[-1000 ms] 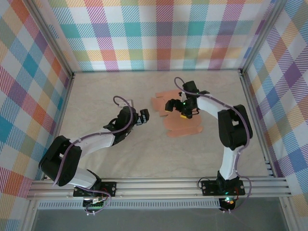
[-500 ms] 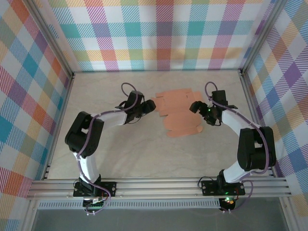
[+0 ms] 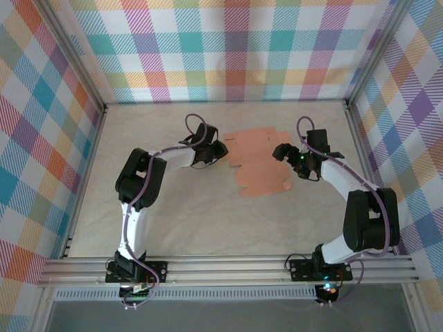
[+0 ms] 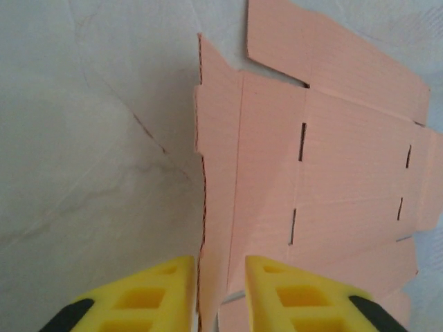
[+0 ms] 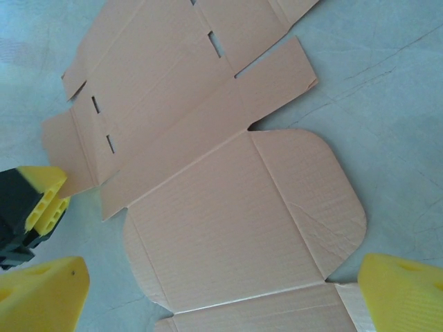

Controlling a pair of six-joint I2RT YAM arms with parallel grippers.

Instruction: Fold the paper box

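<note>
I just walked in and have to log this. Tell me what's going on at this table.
Two robot arms are working on the paper box, which lies on the table as a flat die-cut sheet, with nothing folded yet. The left gripper is at the sheet's left edge, its yellow fingers open on either side of a narrow side flap. The right gripper hangs open above the sheet's right side and holds nothing.

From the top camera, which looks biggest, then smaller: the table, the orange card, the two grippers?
Pale marbled tabletop
Then the flat salmon-orange card sheet, the paper box
Last the left gripper and right gripper, which look alike, so unranked
</note>
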